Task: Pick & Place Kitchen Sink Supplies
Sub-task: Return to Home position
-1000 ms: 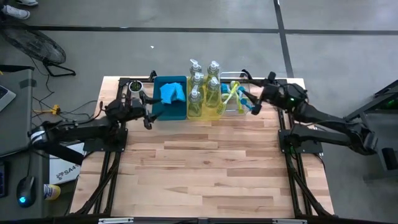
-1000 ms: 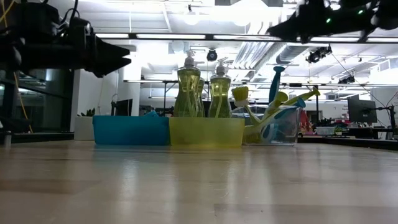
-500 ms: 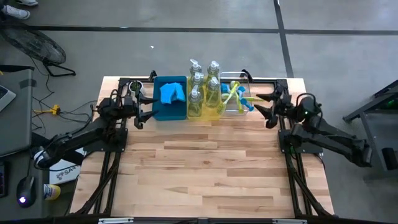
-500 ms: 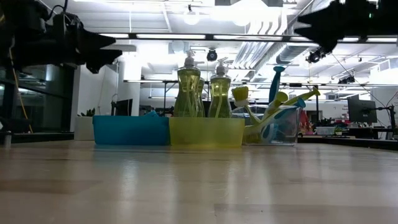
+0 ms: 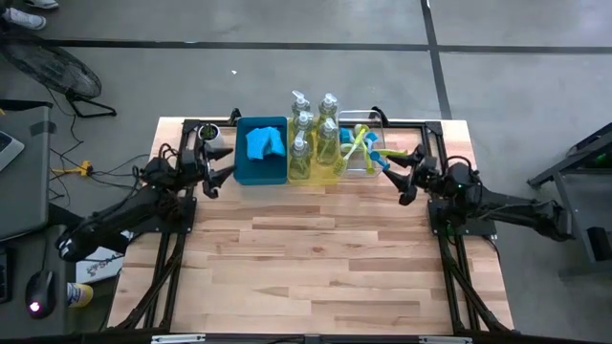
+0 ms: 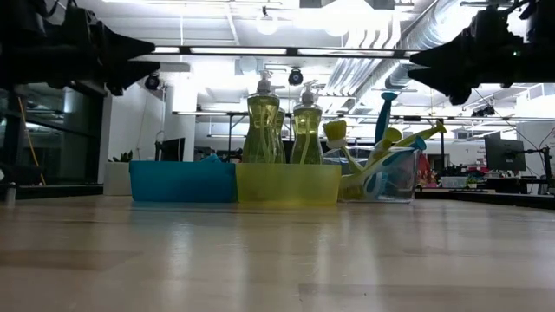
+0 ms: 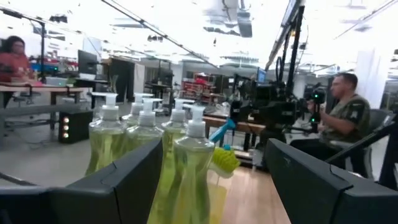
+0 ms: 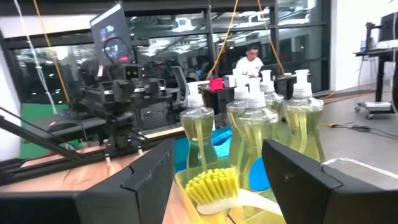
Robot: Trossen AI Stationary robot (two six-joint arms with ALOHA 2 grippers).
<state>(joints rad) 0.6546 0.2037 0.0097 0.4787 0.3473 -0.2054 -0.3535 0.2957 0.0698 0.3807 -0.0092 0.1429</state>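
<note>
Along the table's far edge stand three bins. A blue bin [image 5: 258, 164] holds bright-blue sponges [image 5: 266, 143]. A yellow bin [image 5: 328, 175] holds several clear pump bottles of yellowish soap [image 5: 302, 153]. A clear bin [image 5: 361, 168] holds long-handled brushes [image 5: 356, 145], leaning on its rim. My left gripper [image 5: 216, 170] hovers open just left of the blue bin, above the table, with nothing between its fingers [image 7: 118, 186]. My right gripper [image 5: 402, 180] hovers open just right of the clear bin and is also empty [image 8: 217, 180].
A small white cup [image 5: 209, 134] stands at the far left, behind my left gripper. The dark frames of the arm bases [image 5: 449, 225] run along both table sides. The wooden tabletop [image 5: 316, 258] stretches toward the near edge.
My right gripper has drawn away from the clear brush bin toward the table's near and right side, sinking and rolling about its axis. My left gripper has pulled back a little toward the table's left edge, away from the blue bin. The bins and supplies have stayed put.
</note>
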